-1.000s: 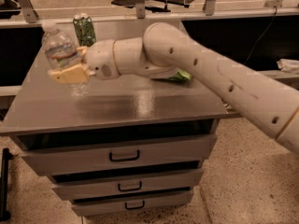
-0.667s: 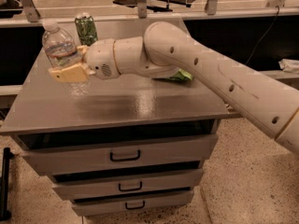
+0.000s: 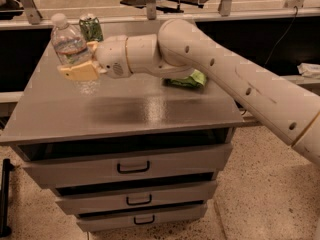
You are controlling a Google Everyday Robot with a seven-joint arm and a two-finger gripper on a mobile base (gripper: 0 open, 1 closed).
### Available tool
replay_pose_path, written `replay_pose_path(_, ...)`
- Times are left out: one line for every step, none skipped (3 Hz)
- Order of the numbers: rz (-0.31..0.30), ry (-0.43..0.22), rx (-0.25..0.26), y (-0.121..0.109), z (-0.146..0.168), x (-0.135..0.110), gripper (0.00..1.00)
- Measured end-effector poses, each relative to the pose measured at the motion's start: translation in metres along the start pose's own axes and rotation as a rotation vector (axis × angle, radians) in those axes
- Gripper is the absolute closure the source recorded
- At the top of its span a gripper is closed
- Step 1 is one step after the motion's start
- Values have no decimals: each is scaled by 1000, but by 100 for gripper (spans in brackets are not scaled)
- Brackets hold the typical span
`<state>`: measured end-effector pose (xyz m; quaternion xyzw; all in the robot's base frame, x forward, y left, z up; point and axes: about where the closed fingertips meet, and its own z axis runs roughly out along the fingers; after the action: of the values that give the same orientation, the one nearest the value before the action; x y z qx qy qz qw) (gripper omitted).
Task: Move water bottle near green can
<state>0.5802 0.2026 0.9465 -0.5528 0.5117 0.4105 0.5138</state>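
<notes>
The water bottle (image 3: 69,43) is clear ribbed plastic with a white cap. It is held tilted, above the left part of the grey cabinet top (image 3: 125,111). My gripper (image 3: 80,66) is shut on its lower half, with the tan fingers (image 3: 80,72) across its body. The green can (image 3: 91,28) stands upright at the back left of the top, just right of and behind the bottle, a small gap from it. My white arm reaches in from the right.
A flat green snack bag (image 3: 187,80) lies under my arm at the right of the top. The cabinet has three drawers (image 3: 132,168) below. A railing and dark panels run behind the cabinet.
The bottle and gripper have shifted slightly up and toward the can at the back. Little else differs.
</notes>
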Motion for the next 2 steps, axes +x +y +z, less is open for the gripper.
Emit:
replay_pose_path(-96, -34, 51, -48, -21, -6, 100)
replay_pose_path(-152, -55, 128, -110, -47, -12, 100)
